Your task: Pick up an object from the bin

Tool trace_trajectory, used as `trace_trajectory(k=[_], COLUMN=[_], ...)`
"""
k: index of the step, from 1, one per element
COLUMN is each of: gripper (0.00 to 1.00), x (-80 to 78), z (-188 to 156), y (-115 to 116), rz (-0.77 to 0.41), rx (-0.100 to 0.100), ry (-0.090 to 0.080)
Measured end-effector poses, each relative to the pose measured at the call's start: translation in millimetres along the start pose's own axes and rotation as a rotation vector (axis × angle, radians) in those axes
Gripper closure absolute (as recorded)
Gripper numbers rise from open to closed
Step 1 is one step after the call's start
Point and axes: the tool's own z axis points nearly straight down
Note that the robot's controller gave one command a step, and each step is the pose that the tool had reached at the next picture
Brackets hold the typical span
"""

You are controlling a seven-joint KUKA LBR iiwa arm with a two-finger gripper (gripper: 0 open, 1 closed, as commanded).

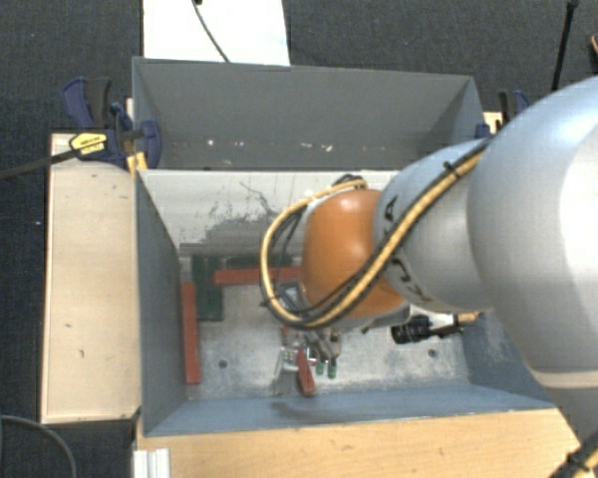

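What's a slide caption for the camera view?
Claw low near the bin front wall, next to a small red piece.

My bulky silver arm [538, 237] reaching in from the right, orange wrist cover [344, 252] bent downward, yellow-and-black cables [275, 239] looping around it, my gripper [304, 366] hanging low beneath the wrist

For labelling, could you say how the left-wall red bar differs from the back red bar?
The left red bar runs along the wall; the back red bar lies crosswise. The left one shows whole; the back one's end passes under the arm. Both are slim and red.
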Motion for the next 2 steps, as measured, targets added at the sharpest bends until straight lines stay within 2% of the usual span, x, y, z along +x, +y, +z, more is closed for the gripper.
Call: trace_trajectory(k=[1,2], gripper=[0.00,0.00], x=[-11.1,-1.1], z=[1.1,31.5], y=[-46.2,-10.5], rz=[0.043,0.006], rx=[0.005,0.002], ry=[0.000,-0.003])
